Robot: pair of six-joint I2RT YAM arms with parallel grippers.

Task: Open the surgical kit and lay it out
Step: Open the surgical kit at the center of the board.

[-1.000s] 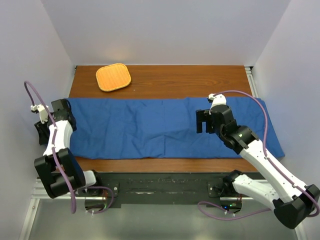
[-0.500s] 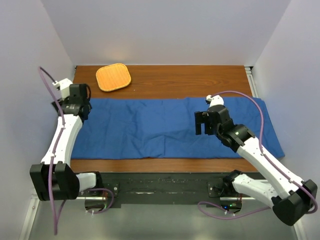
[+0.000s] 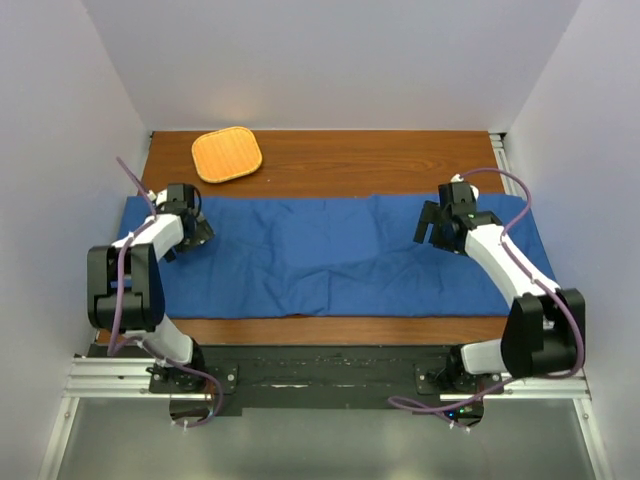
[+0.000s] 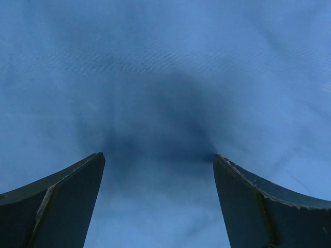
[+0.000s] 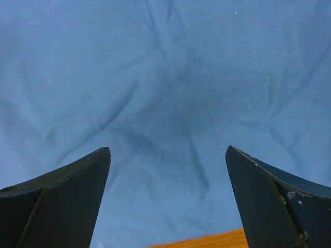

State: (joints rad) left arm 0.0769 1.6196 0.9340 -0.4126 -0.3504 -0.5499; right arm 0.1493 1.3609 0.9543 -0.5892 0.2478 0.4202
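Observation:
The surgical kit's blue cloth wrap (image 3: 320, 255) lies spread in a long, wrinkled band across the wooden table; only cloth shows, nothing on top of it. My left gripper (image 3: 188, 232) hangs low over the cloth's left end, open, with bare blue fabric (image 4: 160, 93) between its fingers and its shadow on it. My right gripper (image 3: 432, 222) is over the cloth's right part, also open and empty. In the right wrist view, creased cloth (image 5: 165, 77) fills the picture above my right gripper (image 5: 168, 150).
An orange rounded-square mat (image 3: 227, 154) lies at the back left on the bare wood (image 3: 370, 165) behind the cloth. White walls close in both sides and the back. A sliver of wood (image 5: 207, 240) shows under the right fingers.
The left arm swung in from the table's left edge onto the cloth's left end and its jaws opened wide. The right gripper moved back and to the right over the cloth.

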